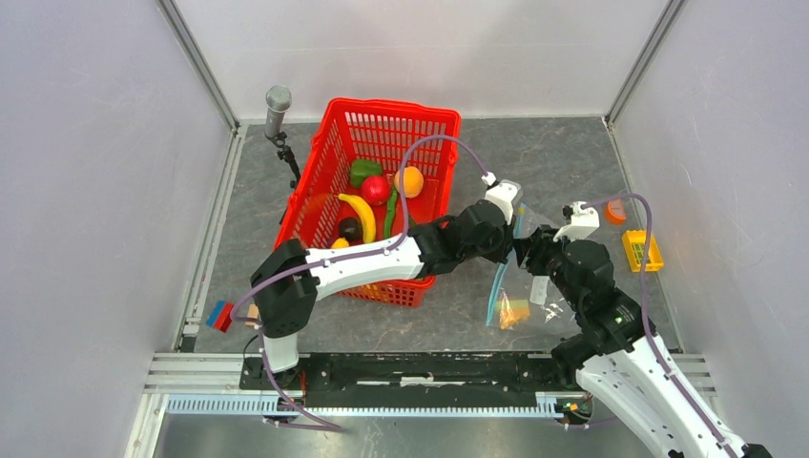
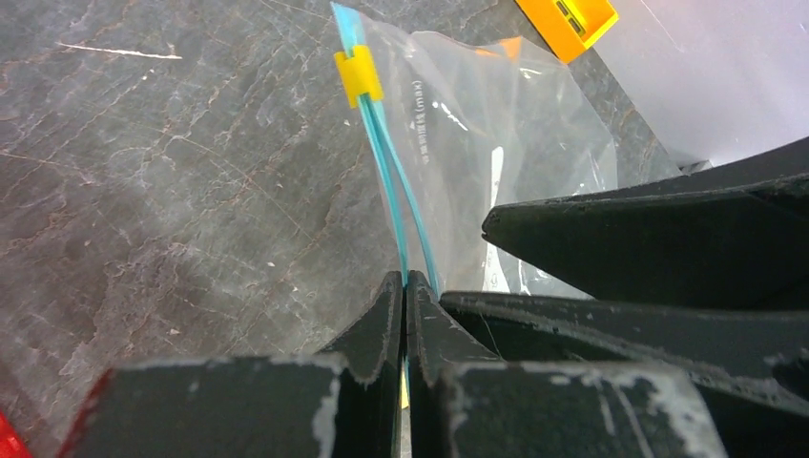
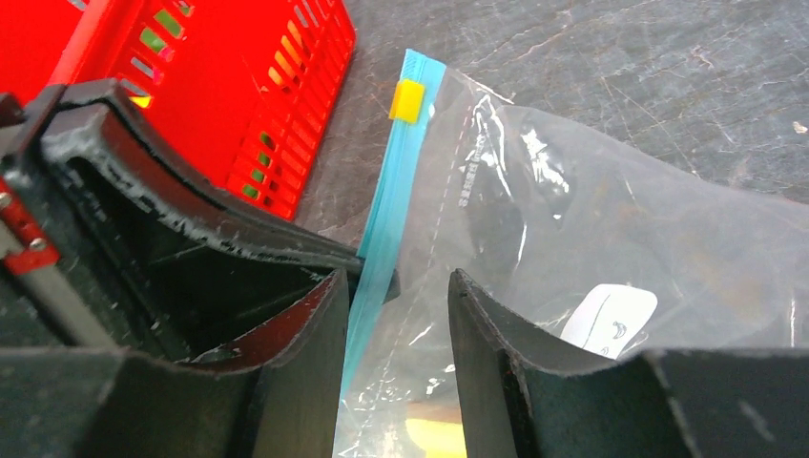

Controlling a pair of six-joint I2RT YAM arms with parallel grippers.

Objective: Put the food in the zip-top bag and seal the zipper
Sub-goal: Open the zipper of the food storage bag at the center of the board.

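Left wrist view shows left end effector (image 2: 404, 288) pinching zipper (image 2: 389, 167); right end effector (image 3: 397, 282) spread.

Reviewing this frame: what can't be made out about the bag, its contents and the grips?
- Left wrist: the zipper runs between the fingers of the left gripper, shut on it; whether it is sealed there is hidden.
- Top external: the orange-yellow item in the zip-top bag is too small, veiled by plastic.
- Right wrist: the white label has print too small to read; a finger of the right gripper covers its lower edge.
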